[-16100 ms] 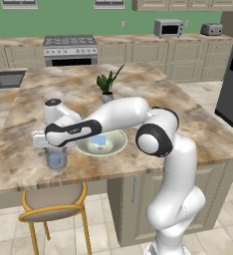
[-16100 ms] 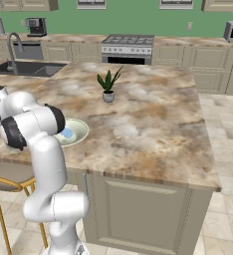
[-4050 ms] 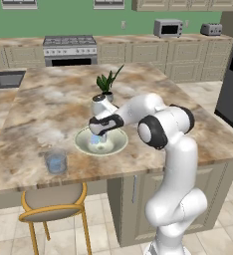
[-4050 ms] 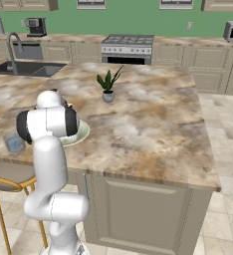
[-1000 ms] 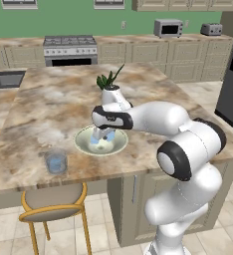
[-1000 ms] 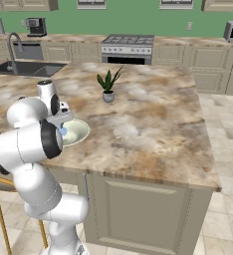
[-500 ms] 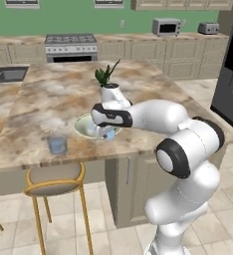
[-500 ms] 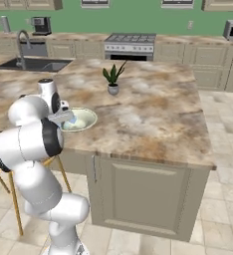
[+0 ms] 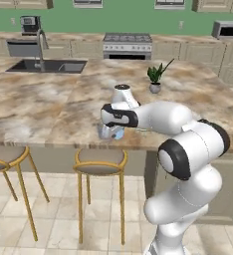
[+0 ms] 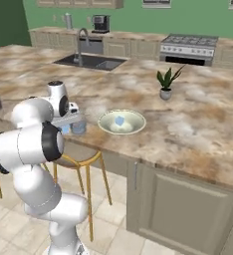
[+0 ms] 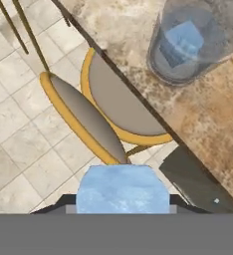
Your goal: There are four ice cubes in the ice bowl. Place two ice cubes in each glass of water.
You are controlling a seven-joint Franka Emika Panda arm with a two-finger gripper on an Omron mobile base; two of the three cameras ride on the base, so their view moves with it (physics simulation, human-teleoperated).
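The hand is part-way closed on one ice cube, held between its fingertips at the bottom of the hand view. The hand is near the front edge of the surface, just beside a glass. That glass stands upright on the surface close to the edge and already contains two cubes. A stool sits on the floor below the edge. In the right base view, the bowl rests on the surface to the right of the glass, with one cube inside. A potted plant stands farther back.
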